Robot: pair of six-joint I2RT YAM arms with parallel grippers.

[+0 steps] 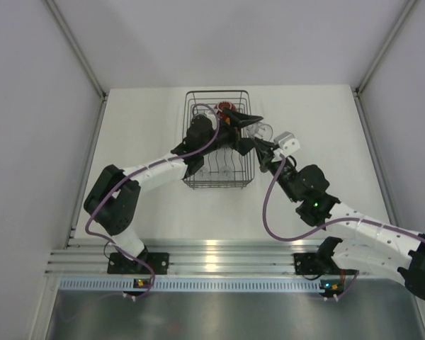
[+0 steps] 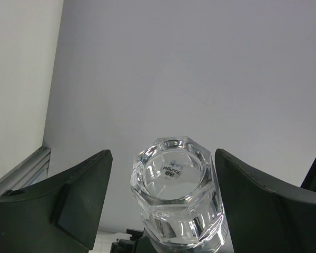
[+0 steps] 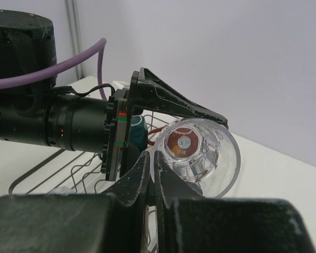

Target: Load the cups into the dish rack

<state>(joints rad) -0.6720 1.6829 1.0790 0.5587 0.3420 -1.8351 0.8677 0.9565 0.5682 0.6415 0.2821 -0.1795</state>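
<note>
A clear glass (image 1: pixel 263 131) is held level at the right side of the dish rack (image 1: pixel 217 184). My right gripper (image 3: pixel 155 163) is shut on its rim, pinching the wall of the glass (image 3: pixel 200 155). My left gripper (image 2: pixel 163 203) is open, and its fingers (image 2: pixel 68 205) straddle the base of the same glass (image 2: pixel 176 192) without touching it. In the top view the left gripper (image 1: pixel 249 130) reaches over the rack from the left. A red patterned cup (image 1: pixel 227 110) and a teal mug (image 3: pixel 137 132) sit in the rack. The dark-blue cup is hidden.
The rack's wire floor and prongs (image 3: pixel 52 168) lie below the left wrist. The right arm (image 1: pixel 308 188) comes in from the right over the white table (image 1: pixel 326 127). White walls stand on both sides.
</note>
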